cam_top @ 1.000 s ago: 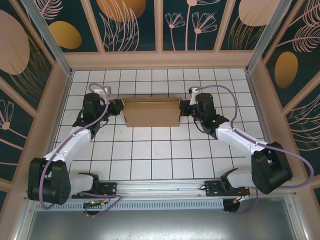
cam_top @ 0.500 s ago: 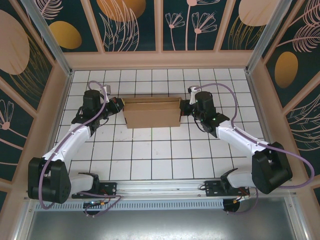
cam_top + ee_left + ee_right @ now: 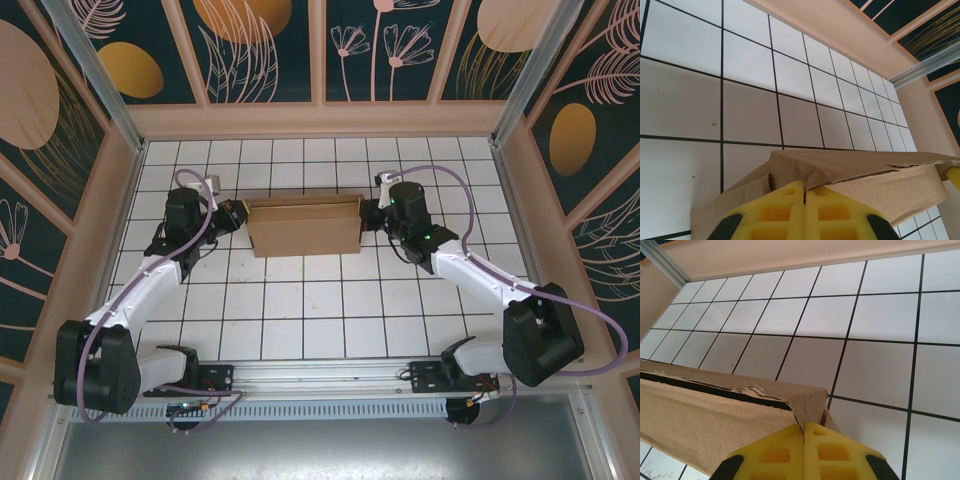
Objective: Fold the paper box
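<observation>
Step, prob: squaring up the box (image 3: 305,228), which sits far-centre on the surface (image 3: 300,310) and looks mostly formed. L gripper (image 3: 240,214) & R gripper (image 3: 368,212) are at opposite ends, each w/ pads pressed together, tips against the end walls; cardboard pinched in each afaict. Next likely needs an even push from both sides, then the top flap tucked w/o the box sliding. Top view gives the layout. L wrist adds a split along the box's upper edge; R wrist adds a dark gap & frayed corner.
</observation>
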You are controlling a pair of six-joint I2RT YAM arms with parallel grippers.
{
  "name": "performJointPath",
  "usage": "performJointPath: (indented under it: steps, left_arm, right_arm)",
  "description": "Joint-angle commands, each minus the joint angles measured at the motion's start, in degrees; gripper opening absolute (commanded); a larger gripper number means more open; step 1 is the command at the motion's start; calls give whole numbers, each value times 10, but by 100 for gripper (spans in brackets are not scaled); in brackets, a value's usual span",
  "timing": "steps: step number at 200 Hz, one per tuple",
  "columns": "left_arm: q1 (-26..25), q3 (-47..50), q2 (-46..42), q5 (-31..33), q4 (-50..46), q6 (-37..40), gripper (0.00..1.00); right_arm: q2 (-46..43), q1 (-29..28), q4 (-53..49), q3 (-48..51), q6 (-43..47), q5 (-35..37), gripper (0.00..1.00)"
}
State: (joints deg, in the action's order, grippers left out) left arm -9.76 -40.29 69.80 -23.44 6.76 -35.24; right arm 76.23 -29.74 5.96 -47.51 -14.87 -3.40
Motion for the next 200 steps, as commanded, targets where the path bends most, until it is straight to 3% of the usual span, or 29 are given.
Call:
performJointPath:
  steps: [1, 55, 113, 161, 200]
  left_arm:
    - [-4, 48, 17, 11, -88, -4, 0]
    - [-4, 64, 6, 57, -104, 19, 0]
    - [-14, 92, -12, 82, -82, 22, 1]
    - [-22, 97, -26, 112, -81, 47, 2]
    - [-26, 80, -29, 125, -96, 66, 2]
  right_arm:
    - [6, -4, -28, 10, 11, 14, 0]
    - [-12, -7, 4, 42, 20, 35, 0]
    - [-40, -40, 123, 122, 57, 71, 0]
    - [-47, -43, 149, 124, 53, 79, 0]
    - [-66, -43, 128, 98, 64, 57, 25]
